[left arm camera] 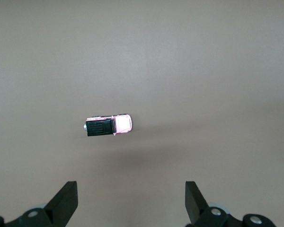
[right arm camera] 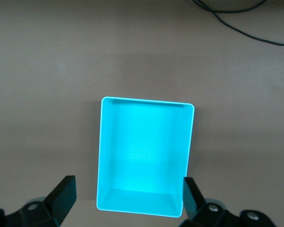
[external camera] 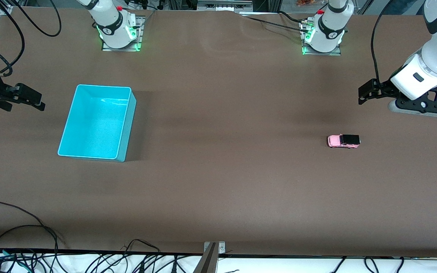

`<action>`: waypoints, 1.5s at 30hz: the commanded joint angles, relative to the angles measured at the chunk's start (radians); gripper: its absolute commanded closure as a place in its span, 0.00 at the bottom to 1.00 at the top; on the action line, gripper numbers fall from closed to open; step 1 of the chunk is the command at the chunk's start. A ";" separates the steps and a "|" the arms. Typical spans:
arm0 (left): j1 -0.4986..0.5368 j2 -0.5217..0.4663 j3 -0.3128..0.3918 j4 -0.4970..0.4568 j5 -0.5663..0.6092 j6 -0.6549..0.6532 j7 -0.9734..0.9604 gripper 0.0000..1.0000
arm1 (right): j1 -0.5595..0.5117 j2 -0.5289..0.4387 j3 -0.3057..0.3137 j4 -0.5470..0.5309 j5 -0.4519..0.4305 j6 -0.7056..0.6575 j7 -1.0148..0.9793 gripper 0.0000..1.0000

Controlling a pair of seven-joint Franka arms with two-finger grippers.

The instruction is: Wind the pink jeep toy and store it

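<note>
The right pincer (external camera: pixel 32 99) hangs over the tabletop (external camera: pixel 226 113) at the right arm's end, fingers spread wide and holding nothing, and that arm waits. Just beside it stands the cyan bin (external camera: pixel 125 125), upright and open-topped. Well apart from the bin, toward the left arm's end, the pink jeep toy (external camera: pixel 343 141) sits on its wheels. The left pincer (external camera: pixel 366 93) hovers above the tabletop near the toy, fingers spread, gripping nothing.
</note>
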 commanded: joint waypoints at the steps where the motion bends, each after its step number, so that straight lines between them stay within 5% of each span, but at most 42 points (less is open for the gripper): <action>1: 0.001 -0.005 -0.001 0.004 0.023 -0.012 0.021 0.00 | -0.004 0.000 0.001 0.022 -0.005 -0.027 -0.008 0.00; 32: 0.001 -0.004 -0.001 0.004 0.023 -0.012 0.022 0.00 | -0.005 -0.023 0.000 0.016 -0.042 -0.092 -0.009 0.00; 45: 0.001 -0.004 -0.001 0.004 0.023 -0.012 0.022 0.00 | -0.005 -0.101 0.000 -0.086 -0.053 -0.078 -0.009 0.00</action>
